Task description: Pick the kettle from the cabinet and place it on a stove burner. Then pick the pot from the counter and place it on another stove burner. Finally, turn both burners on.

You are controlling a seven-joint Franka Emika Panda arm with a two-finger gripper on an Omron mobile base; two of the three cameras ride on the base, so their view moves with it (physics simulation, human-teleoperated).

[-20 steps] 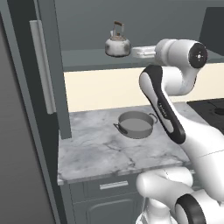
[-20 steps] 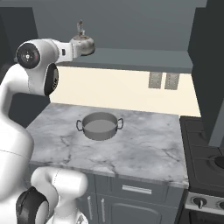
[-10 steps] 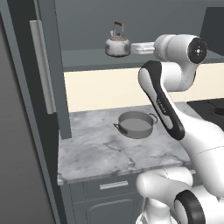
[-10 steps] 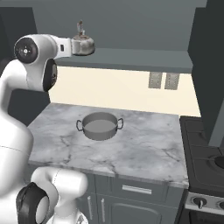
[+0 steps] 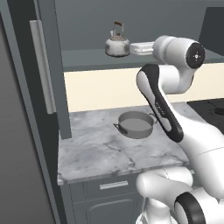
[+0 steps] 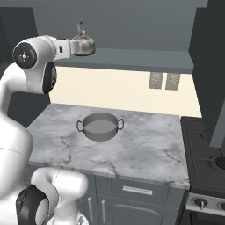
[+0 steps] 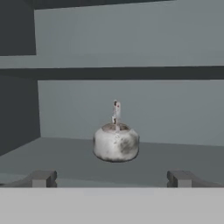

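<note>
wide-open, empty claw [image 7: 112, 178] faces the kettle [image 7: 116, 142] on the cabinet shelf [image 7: 183, 157]; the shiny rounded body looks slippery, so gripping its thin handle seems safer.

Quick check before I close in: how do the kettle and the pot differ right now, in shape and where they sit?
The kettle is small, squat and rounded, with an arched handle over its top; the pot is wider, shallow and open, with two small side handles. The kettle stands up on the cabinet shelf, just ahead of the open gripper; the pot sits lower, on the marble counter. The kettle is stained white, the pot grey; both are upright and not gripped.
</note>
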